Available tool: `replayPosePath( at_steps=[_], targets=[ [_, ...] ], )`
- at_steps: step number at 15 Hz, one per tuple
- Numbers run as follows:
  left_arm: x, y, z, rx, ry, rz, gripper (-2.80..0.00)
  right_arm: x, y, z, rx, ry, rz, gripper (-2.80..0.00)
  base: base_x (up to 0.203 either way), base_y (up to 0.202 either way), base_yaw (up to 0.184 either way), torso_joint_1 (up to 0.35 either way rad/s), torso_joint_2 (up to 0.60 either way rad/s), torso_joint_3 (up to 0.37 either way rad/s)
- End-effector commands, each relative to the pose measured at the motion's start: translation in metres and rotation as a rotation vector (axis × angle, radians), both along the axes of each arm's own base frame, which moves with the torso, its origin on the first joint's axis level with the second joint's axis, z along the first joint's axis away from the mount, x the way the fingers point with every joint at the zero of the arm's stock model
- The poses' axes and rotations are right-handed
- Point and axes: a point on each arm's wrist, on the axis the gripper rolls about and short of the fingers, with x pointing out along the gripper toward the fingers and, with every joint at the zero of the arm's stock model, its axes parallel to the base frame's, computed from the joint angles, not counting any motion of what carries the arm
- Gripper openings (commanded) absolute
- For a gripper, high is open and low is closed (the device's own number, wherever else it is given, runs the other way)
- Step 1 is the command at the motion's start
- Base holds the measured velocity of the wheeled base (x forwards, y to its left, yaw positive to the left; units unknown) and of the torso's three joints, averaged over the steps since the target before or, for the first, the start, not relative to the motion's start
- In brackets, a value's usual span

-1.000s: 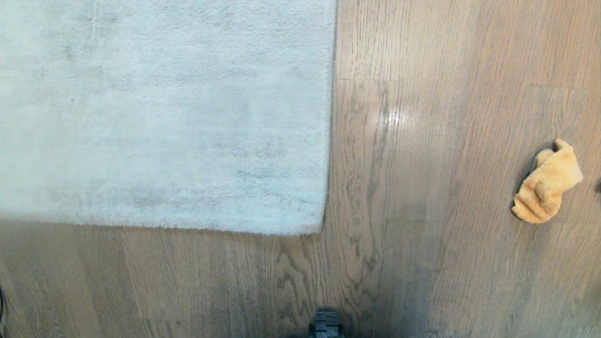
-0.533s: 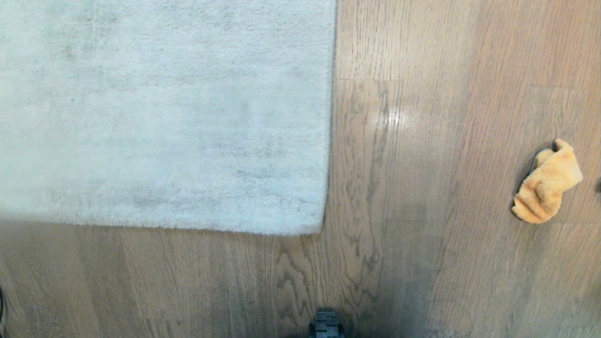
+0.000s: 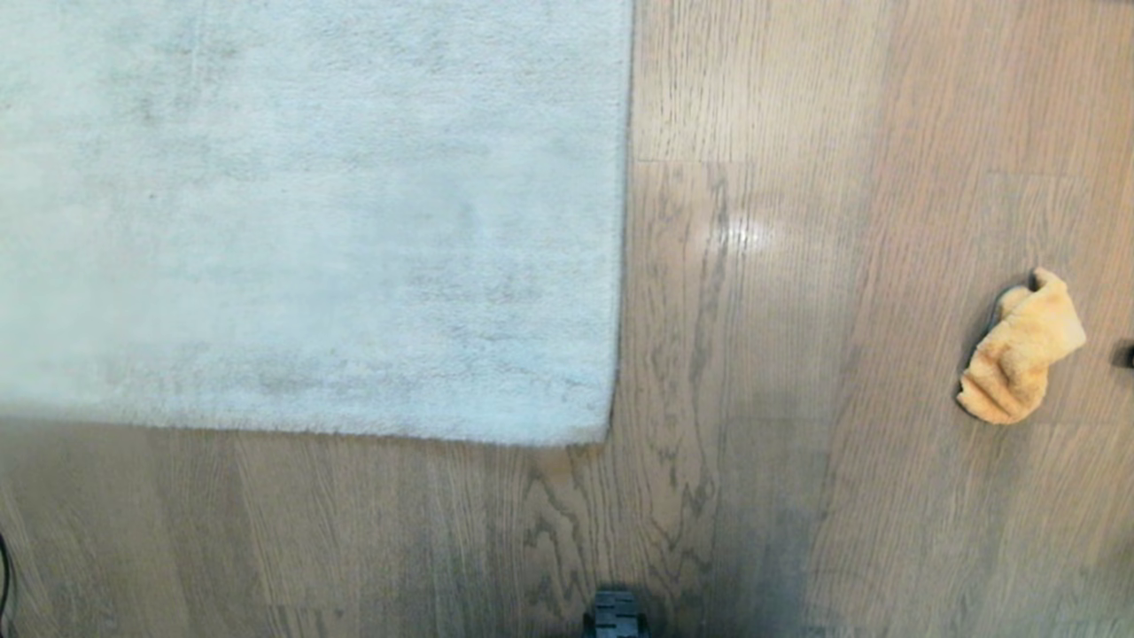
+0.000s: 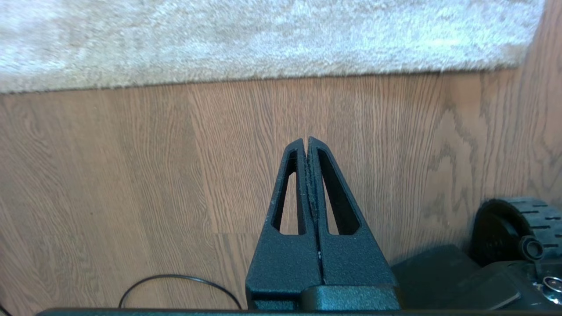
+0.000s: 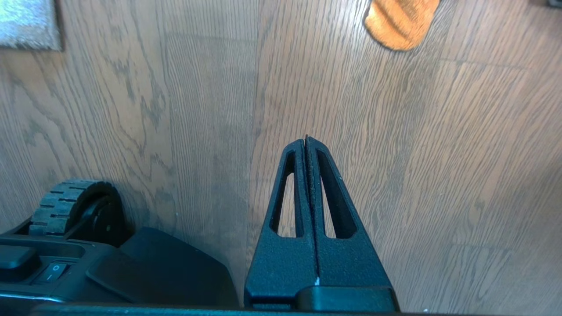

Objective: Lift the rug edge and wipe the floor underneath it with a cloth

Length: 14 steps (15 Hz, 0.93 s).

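A pale grey rug fills the upper left of the head view; its rug edge point(image 3: 611, 416) ends in a rounded corner lying flat on the grey-brown plank floor point(image 3: 753, 354). The orange-yellow cloth point(image 3: 1019, 350) lies crumpled on the floor far to the right, well apart from the rug. Neither arm shows in the head view. My left gripper point(image 4: 306, 139) hangs shut and empty above bare floor, short of the rug edge point(image 4: 263, 74). My right gripper point(image 5: 306, 139) is shut and empty too, with the cloth point(image 5: 401, 22) ahead of it and the rug corner point(image 5: 28, 24) off to one side.
The robot base's black wheel point(image 3: 616, 616) pokes in at the near edge of the head view, and shows as a wheel point(image 4: 513, 224) and a wheel point(image 5: 72, 206) in each wrist view. A thin black cable point(image 4: 175, 281) loops on the floor by the left gripper. A small dark object point(image 3: 1125, 354) sits right of the cloth.
The whole head view has shifted slightly, so rug and cloth sit a little lower in the picture; the camera moved. Nothing on the floor has moved, and both grippers stay shut.
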Motion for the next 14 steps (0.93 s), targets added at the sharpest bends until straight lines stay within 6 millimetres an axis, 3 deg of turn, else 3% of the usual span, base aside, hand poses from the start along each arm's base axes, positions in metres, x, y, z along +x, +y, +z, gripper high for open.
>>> replayPosePath(
  at_steps=[1,14],
  targets=[
    [0.0,0.0,0.0,-0.007,0.0,0.001,-2.8,0.0001,0.0,0.0,-0.001,0.002,0.001,-2.8,0.0,0.0,0.0,-0.001,0.0,0.181],
    [0.0,0.0002,-0.0001,-0.008,0.002,0.01,-2.8,0.0,0.0,0.0004,-0.001,0.0,0.001,-2.8,0.0,0.0,0.0,0.001,0.0,0.2]
  ],
)
